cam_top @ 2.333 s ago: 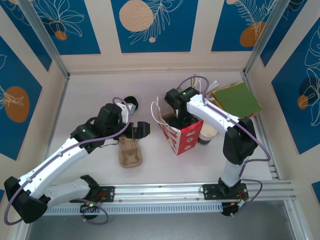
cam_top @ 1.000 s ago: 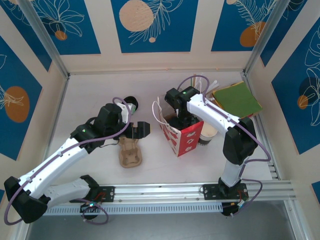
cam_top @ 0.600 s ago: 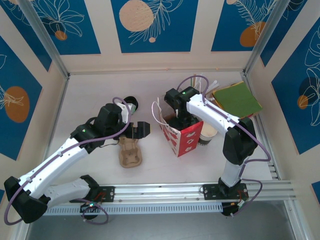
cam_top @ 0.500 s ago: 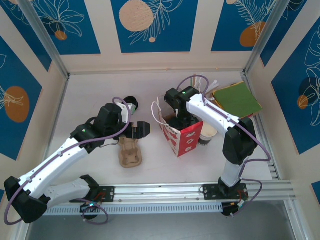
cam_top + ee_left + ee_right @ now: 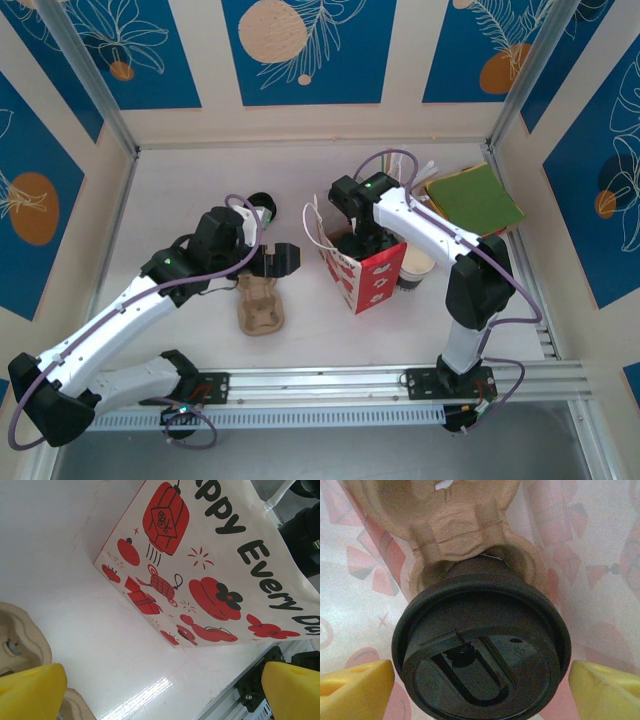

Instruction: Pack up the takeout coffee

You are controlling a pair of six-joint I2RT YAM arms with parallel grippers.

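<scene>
Two arms work over one white tabletop. The left gripper hovers with its yellow fingertips spread wide and nothing between them, well above one moulded pulp cup carrier that lies on the table with bare wells.

One red-and-white paper bag with white handles stands upright near the table's middle, printed with lanterns and flowers. The right gripper is lowered into its open top. Inside the bag the takeout coffee sits upright in a well of a second pulp carrier, with its round black lid facing the wrist camera. The right fingertips stand well apart, one on each side of the lid and right at its rim. I cannot tell whether they press on it or stand clear.

One lidless paper cup stands just beside the bag on the right, touching or nearly so. One flat green stack lies at the far right corner. One dark round object sits beyond the left arm, too small to name.

An aluminium rail runs along the near edge. The walls are beige with blue panels that bear white leaf drawings and orange discs, and metal posts stand at the corners.
</scene>
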